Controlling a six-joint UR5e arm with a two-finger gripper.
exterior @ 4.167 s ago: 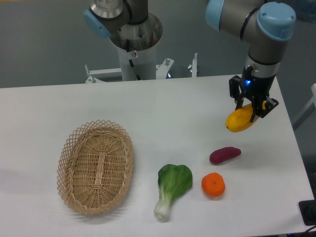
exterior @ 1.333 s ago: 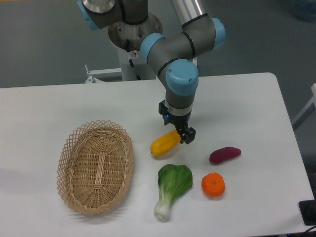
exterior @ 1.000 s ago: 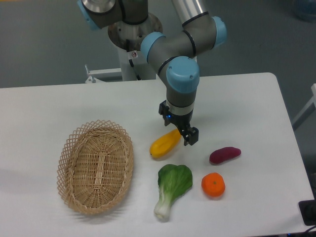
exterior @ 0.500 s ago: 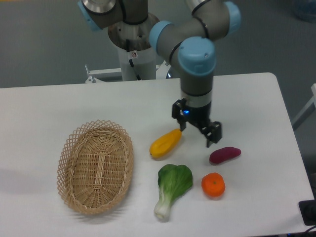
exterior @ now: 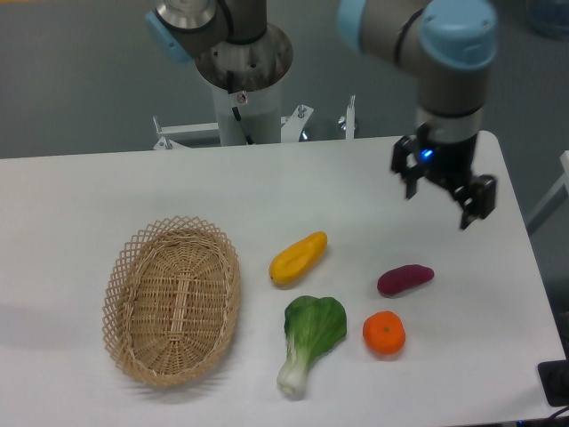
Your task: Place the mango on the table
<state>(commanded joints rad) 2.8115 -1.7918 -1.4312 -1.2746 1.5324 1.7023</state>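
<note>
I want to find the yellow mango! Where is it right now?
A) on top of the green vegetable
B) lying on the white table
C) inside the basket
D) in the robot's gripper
B, because the mango lies on the bare white table between the basket and the purple sweet potato, while the gripper hangs open and empty far off to the right.

Arm reaching over the right side, wrist pointing down, hand (exterior: 442,196) empty, fingers spread apart
</note>
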